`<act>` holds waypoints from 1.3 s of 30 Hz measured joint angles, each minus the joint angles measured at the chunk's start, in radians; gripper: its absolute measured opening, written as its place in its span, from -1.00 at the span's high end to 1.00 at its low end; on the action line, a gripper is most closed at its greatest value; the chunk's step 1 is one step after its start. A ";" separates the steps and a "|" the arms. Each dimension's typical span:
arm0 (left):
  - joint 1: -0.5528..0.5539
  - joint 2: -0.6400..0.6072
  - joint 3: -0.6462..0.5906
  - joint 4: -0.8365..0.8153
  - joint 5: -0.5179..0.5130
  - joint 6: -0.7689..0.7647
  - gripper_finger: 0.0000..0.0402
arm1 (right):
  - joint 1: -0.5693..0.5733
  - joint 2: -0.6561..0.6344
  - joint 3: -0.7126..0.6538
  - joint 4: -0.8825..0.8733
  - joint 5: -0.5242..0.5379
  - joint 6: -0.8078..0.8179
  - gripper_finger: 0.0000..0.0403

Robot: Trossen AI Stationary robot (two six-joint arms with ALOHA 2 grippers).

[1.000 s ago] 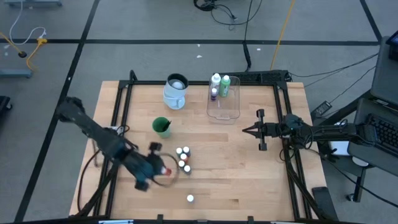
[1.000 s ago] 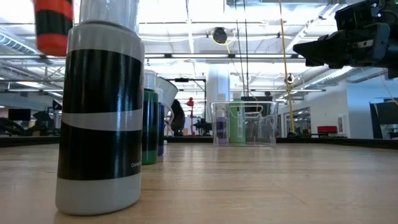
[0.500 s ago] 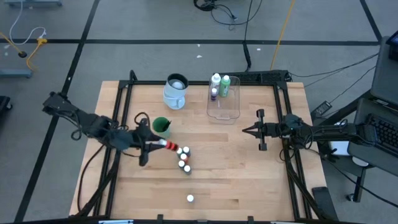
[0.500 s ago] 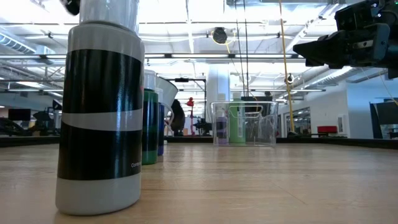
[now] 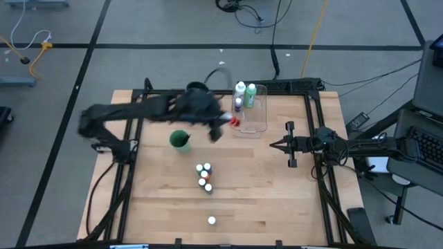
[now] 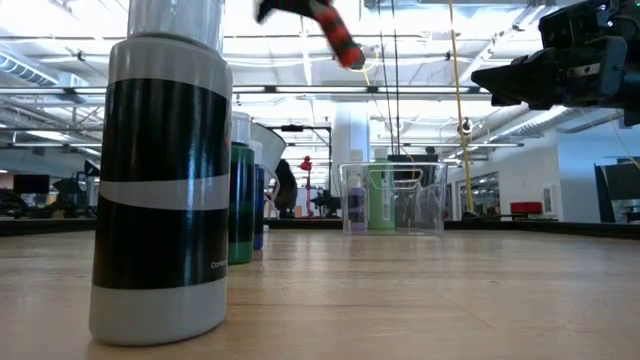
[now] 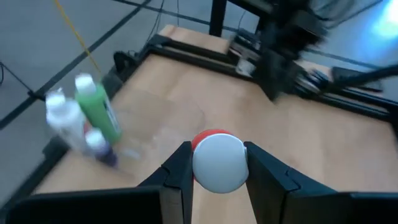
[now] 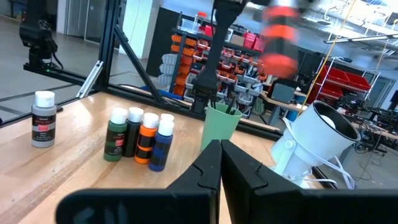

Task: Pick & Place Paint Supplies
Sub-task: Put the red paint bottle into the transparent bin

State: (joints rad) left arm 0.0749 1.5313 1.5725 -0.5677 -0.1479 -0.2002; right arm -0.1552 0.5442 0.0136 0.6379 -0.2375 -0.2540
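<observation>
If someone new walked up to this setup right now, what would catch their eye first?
Most likely the left gripper, reaching across the table's far side with a small red paint bottle clamped between its fingers, right at the clear tray. The tray already holds a white bottle, a green bottle and a small purple one. The right gripper waits shut at the right.

- The whole desk (image 5: 263, 200) is seen straight down from high above.
- A level view is taken at desk height, close behind a grey bottle (image 6: 163, 180).
- The clear tray (image 5: 250, 114) is shared by the high, low and left wrist views.
</observation>
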 joint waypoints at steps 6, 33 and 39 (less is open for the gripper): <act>0.156 0.332 0.316 -0.045 0.167 0.210 0.49 | 0.000 0.000 0.000 -0.020 0.000 -0.028 0.98; 0.255 0.760 0.690 -0.247 -0.025 0.254 0.49 | 0.000 0.000 0.000 -0.112 0.000 -0.084 0.98; 0.249 0.763 0.690 -0.221 -0.035 0.269 0.49 | 0.000 0.000 0.000 -0.107 0.000 -0.086 0.98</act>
State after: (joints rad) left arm 0.3243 2.2944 2.2623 -0.7892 -0.1829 0.0689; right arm -0.1552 0.5446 0.0139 0.5308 -0.2375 -0.3403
